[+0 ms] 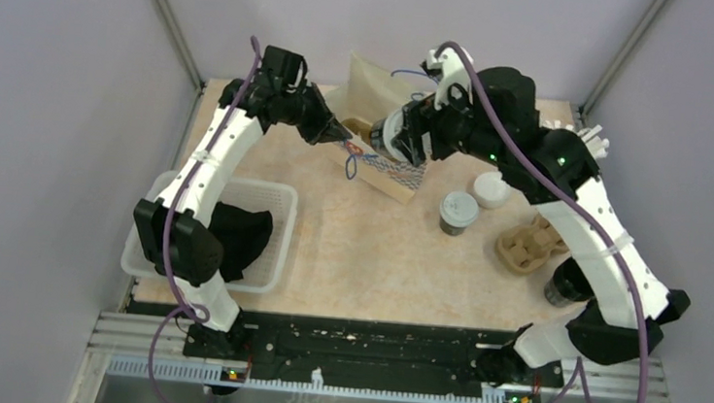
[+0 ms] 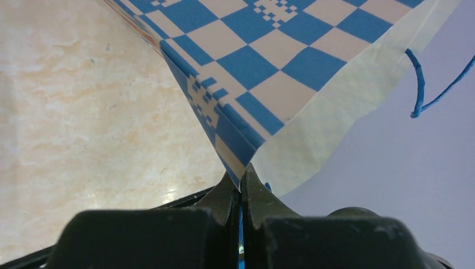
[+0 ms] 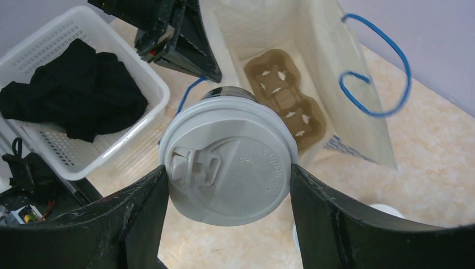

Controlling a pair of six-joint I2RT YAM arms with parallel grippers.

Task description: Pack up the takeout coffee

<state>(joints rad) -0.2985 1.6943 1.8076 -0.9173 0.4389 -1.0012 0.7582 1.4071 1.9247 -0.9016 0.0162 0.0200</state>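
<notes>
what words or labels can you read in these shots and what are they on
"CAUTION": raised on the lid of the coffee cup in the right gripper; the other lid marks are too faint to read.
Paper bag: its print is too blurred to read.

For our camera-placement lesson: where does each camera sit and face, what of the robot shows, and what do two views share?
Top external: above and behind, down at the table; both arms.
Left wrist: along the left gripper, shut on the bag.
Right wrist: past the right gripper holding a cup, into the bag.
Top and right wrist share the basket.
</notes>
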